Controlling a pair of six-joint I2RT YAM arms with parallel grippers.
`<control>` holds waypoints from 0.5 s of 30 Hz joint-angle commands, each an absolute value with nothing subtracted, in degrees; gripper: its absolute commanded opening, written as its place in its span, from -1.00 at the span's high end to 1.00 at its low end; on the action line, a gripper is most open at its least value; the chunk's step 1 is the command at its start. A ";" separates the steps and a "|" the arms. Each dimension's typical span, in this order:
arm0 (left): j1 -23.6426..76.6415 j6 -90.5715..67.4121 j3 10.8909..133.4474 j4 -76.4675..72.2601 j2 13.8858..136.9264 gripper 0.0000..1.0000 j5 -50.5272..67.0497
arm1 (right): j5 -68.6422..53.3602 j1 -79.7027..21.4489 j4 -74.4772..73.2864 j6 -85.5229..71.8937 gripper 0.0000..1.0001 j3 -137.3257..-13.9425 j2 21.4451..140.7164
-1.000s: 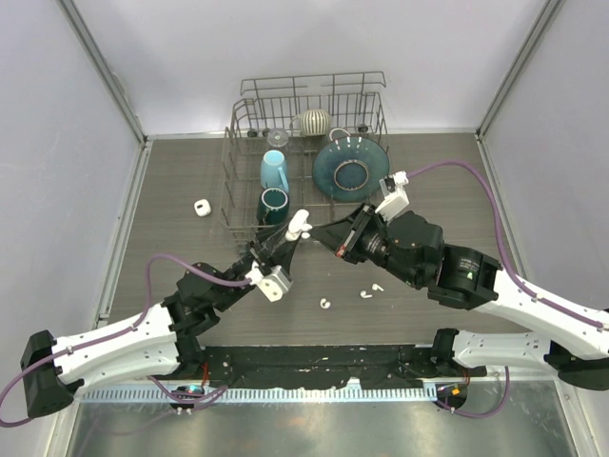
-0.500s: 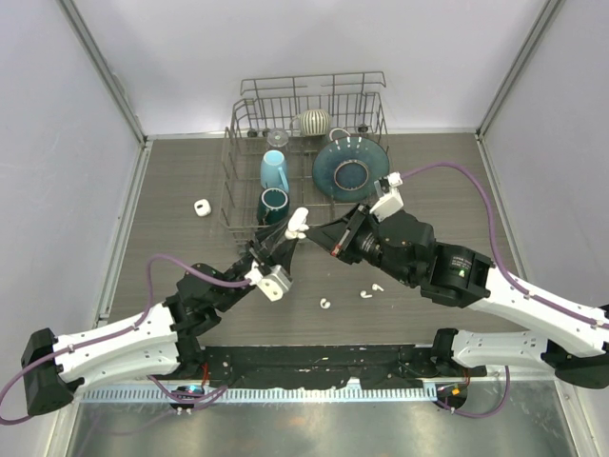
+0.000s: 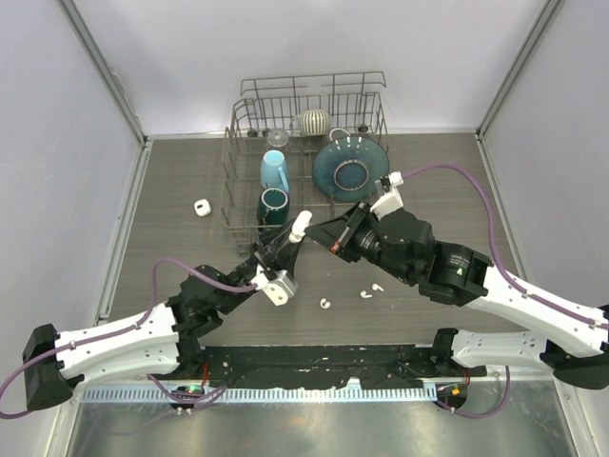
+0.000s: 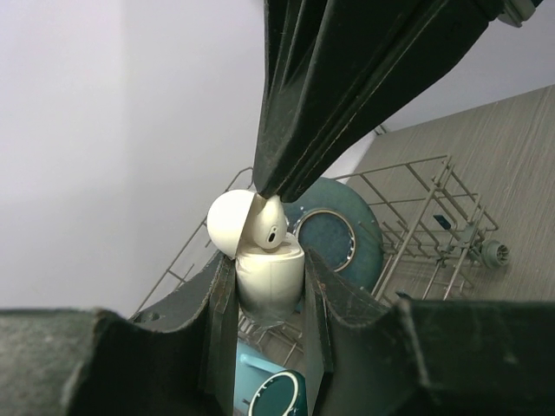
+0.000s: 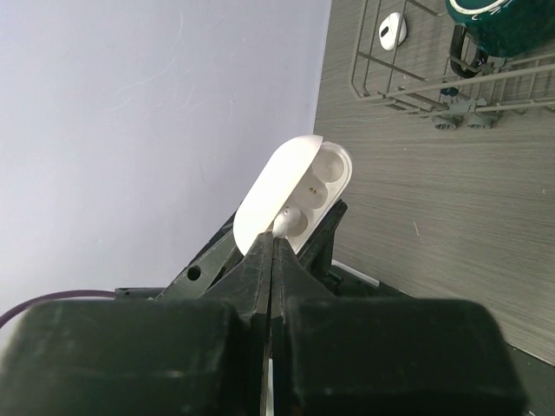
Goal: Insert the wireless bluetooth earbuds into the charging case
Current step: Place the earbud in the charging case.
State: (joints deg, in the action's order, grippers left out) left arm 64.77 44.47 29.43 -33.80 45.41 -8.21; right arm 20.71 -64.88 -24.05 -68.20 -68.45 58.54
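Note:
My left gripper [image 3: 290, 243] is shut on the white charging case [image 3: 300, 227] and holds it upright above the table with its lid flipped open. In the left wrist view the case [image 4: 269, 277] sits between the two fingers, lid [image 4: 230, 221] to the left. My right gripper [image 3: 319, 235] is shut on one white earbud [image 5: 291, 220], whose head rests at the case's [image 5: 303, 182] near socket. The same earbud [image 4: 270, 224] shows atop the case under the right fingers [image 4: 347, 95]. More earbuds [image 3: 326, 304] [image 3: 366, 293] lie on the table below.
A wire dish rack [image 3: 245, 118] at the back holds a light blue cup [image 3: 274, 169], a dark teal mug [image 3: 273, 204] and a teal bowl [image 3: 350, 169]. A small white object [image 3: 202, 208] lies left of the rack. Grey walls enclose the table.
My right gripper has barely moved, with the earbud still at the open case. The left gripper has shifted the case only slightly.

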 commanded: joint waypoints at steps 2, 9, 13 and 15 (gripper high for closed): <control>65.74 46.67 31.11 -37.44 46.23 1.00 -7.82 | 20.75 -63.98 -23.46 -71.19 0.99 -71.28 60.55; 65.92 47.37 30.94 -40.87 47.81 1.00 -9.84 | 19.60 -63.98 -29.00 -72.25 0.99 -75.14 62.58; 65.92 48.43 30.76 -42.10 48.16 1.00 -10.98 | 20.21 -63.98 -30.76 -72.77 0.99 -76.37 62.14; 65.92 48.95 30.50 -42.71 48.16 1.00 -11.34 | 20.04 -63.98 -31.64 -73.21 0.99 -76.73 62.14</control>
State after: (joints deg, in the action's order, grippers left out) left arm 65.25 47.22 29.43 -36.49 48.27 -11.57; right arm 18.81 -64.27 -30.65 -71.20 -73.52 62.41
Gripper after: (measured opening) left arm 0.322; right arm 0.029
